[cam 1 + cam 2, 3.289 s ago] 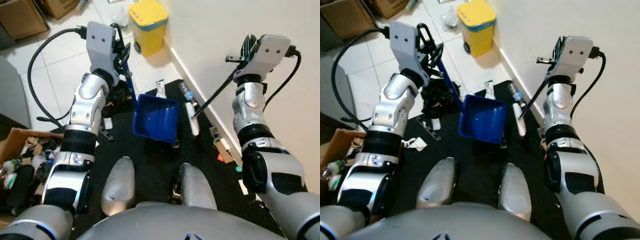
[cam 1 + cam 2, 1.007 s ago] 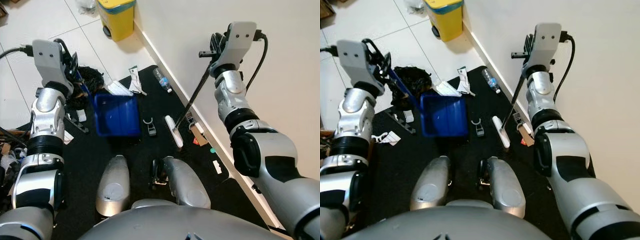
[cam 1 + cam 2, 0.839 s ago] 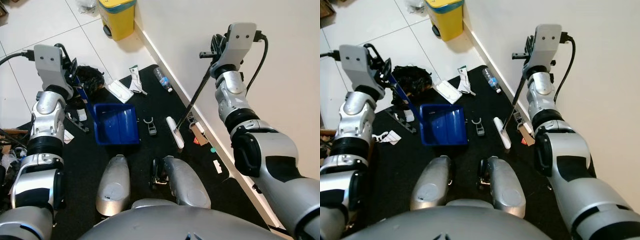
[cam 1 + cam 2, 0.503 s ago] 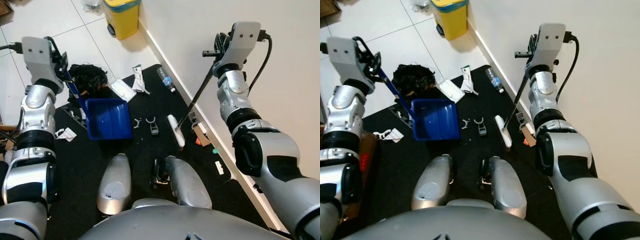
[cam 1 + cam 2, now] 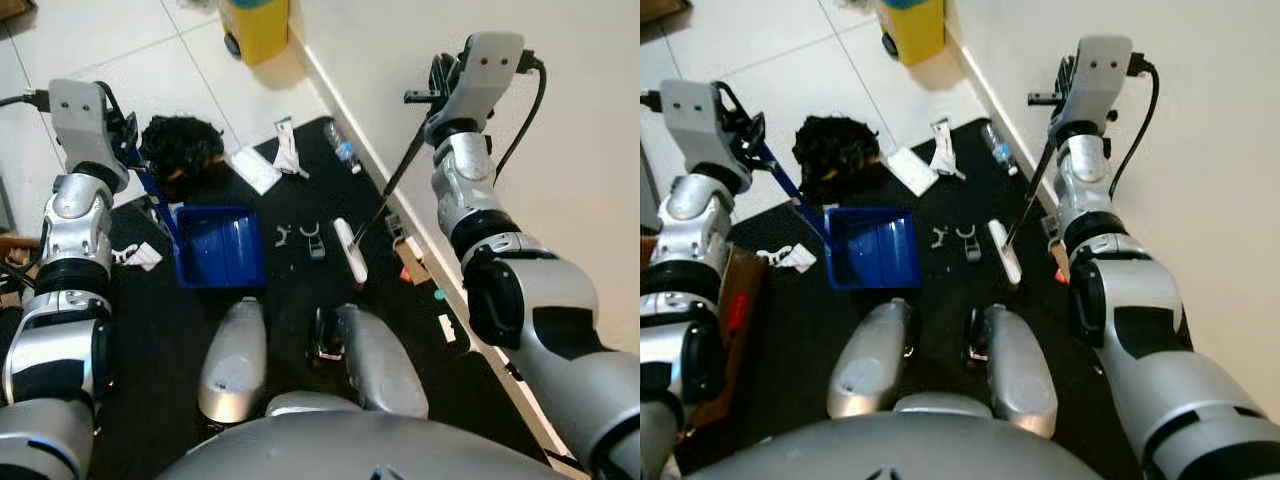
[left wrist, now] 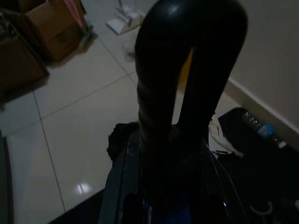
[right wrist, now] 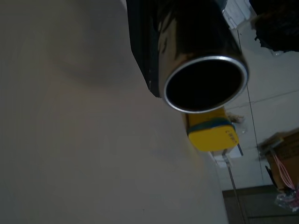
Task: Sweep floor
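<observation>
Bare black mat (image 5: 300, 290) lies between the blue dustpan (image 5: 218, 246) and the white brush head (image 5: 350, 251), save two small clips (image 5: 300, 236). Toward the mat's far edge, papers (image 5: 252, 168), a bottle (image 5: 341, 147) and a black bag (image 5: 178, 146) crowd it; the wall (image 5: 400, 60) closes the right edge.

Obscured and cropped items

The yellow bin (image 5: 254, 25) is cut by the picture's top edge. The left gripper (image 5: 740, 130) is masked by its wrist housing, so its finger position on the dustpan handle (image 5: 790, 195) cannot be read. The broom's pole end (image 7: 204, 84) blocks the right wrist view. Small litter (image 5: 300, 238) on the black mat (image 5: 300, 300) is too small to identify.
</observation>
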